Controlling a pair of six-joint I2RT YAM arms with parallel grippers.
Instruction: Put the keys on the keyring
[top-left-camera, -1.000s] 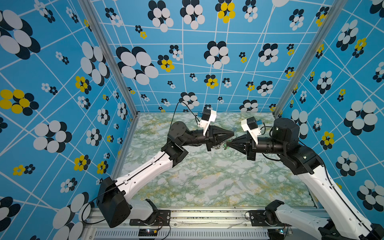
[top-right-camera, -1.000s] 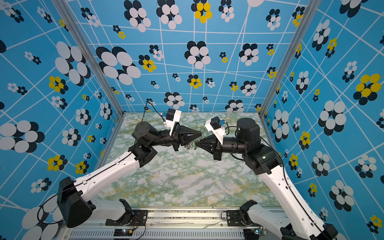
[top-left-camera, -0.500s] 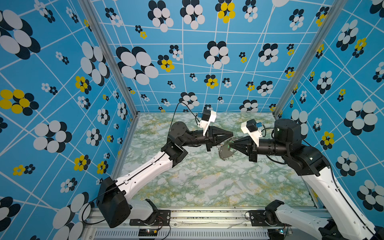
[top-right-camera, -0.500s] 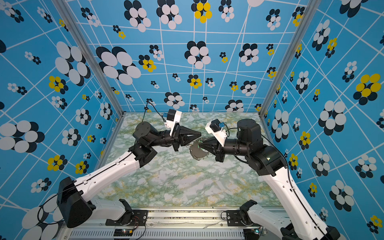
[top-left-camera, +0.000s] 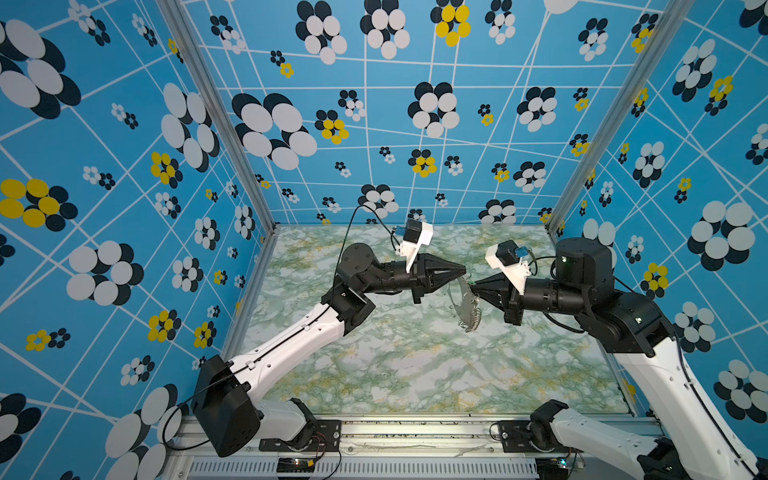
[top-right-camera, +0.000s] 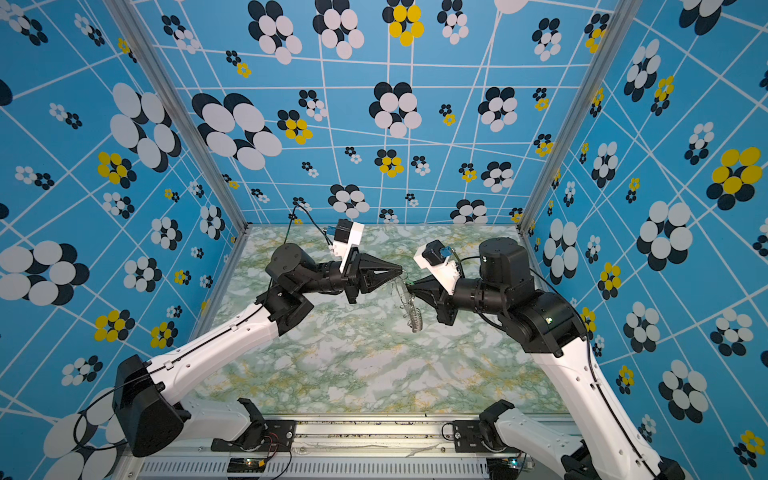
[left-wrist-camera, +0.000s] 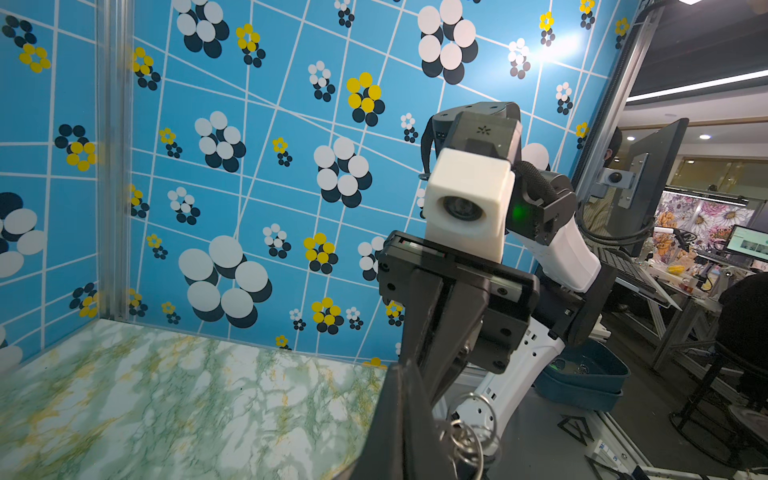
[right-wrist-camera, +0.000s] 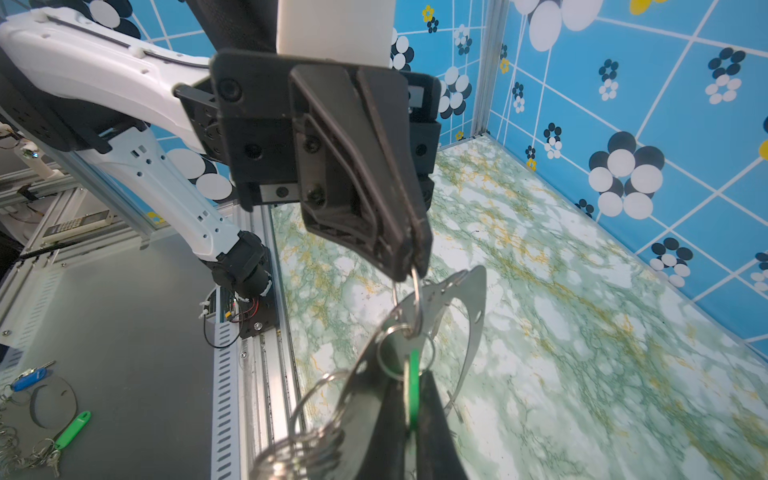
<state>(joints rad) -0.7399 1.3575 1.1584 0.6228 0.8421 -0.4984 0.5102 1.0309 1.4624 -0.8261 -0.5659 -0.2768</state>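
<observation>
Above the table (top-left-camera: 415, 365), my left gripper (top-left-camera: 462, 273) clamps the keyring (top-left-camera: 464, 307), steadying it. My right gripper (top-left-camera: 473, 284) pinches the key (right-wrist-camera: 414, 382), ready for threading.

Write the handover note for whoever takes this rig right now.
Left hand: shut, pinching a wire loop of the keyring, which hangs from it above the table.
Right hand: shut on the green key, whose end sits at one of the ring's loops.
Done: both pieces are held off the table, hands tip to tip.
Left: I cannot tell whether the key is threaded yet. Finish threading it, then release.
</observation>
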